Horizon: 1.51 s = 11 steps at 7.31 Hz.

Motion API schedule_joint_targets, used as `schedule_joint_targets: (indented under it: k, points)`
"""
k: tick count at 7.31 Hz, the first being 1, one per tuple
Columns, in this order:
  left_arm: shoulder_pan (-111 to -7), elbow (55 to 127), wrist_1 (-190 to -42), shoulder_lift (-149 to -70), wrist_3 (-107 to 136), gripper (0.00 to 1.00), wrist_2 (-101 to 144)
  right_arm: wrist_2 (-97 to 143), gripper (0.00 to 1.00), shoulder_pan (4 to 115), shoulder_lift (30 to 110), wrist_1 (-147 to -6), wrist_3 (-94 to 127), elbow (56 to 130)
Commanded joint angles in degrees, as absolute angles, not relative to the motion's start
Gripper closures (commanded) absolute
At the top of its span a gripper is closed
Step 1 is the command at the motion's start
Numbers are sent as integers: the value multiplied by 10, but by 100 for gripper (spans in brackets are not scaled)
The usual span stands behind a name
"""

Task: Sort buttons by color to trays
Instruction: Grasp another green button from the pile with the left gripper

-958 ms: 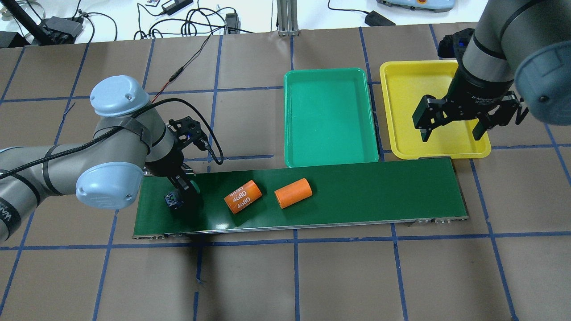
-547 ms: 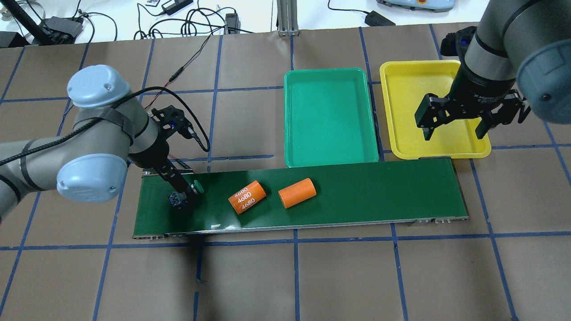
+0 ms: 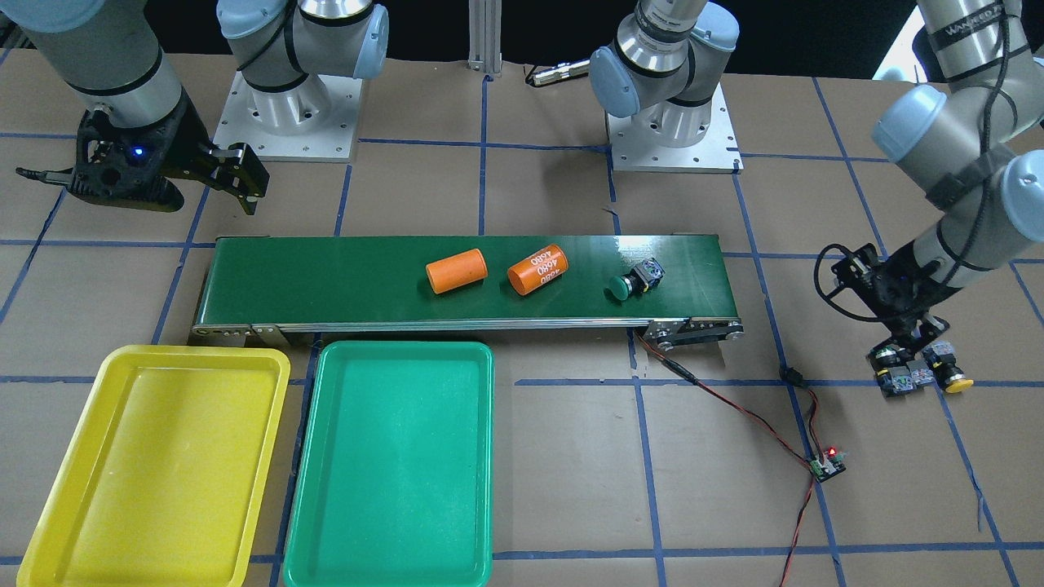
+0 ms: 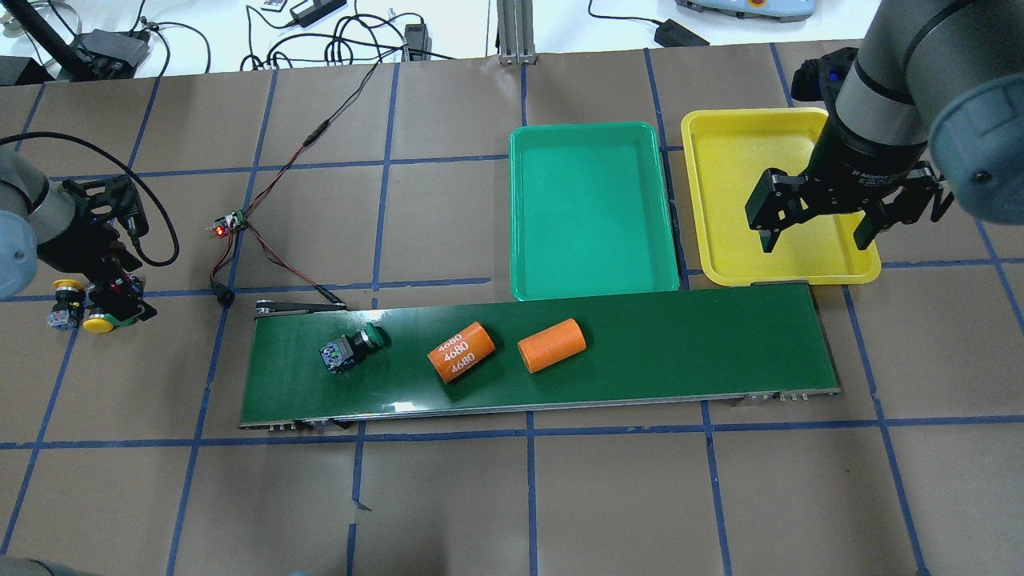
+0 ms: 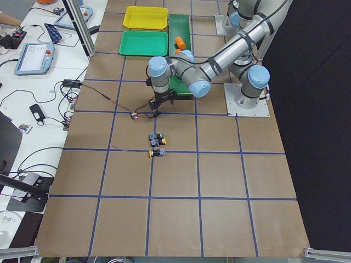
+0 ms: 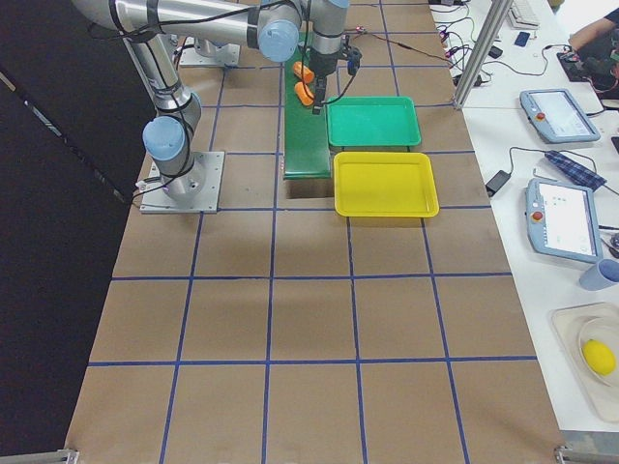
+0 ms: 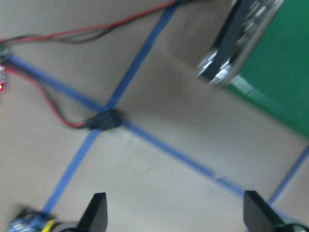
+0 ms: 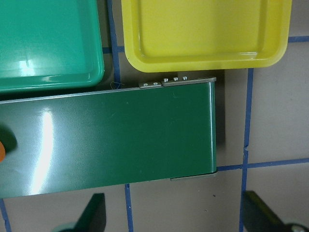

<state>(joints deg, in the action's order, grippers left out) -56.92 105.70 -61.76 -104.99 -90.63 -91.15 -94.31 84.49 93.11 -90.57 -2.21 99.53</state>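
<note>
While the dark-green conveyor belt stretches across the table, the green tray and yellow tray lie side by side just beyond its right half, and the right gripper hangs over the yellow tray's near edge with fingers spread wide. Off the belt's left end the left gripper, fingers also apart, sits low over two yellow-capped buttons on the table. Two orange cylinders lie mid-belt, and left of them a green-capped button rests on its side on the belt

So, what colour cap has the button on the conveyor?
Green; the button shows best in the overhead view.
</note>
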Motion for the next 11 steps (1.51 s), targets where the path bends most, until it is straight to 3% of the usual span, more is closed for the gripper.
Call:
schedule_joint_targets:
  k: [1,3,7,11]
  points:
    - [-546,958,-605,-1137,-784,0,-947,-945,0,845,932,-907,-19,998]
    - [-543,928,-602,-1192,-834,0,-964,-944,0,845,933,-904,-15,998]
    - [-520,951,-605,-1200,-1082,0,-956,-945,0,845,942,-896,-14,998]
    - [-519,970,-638,-1198,-1085,0,-943,-945,0,845,943,-896,-14,999]
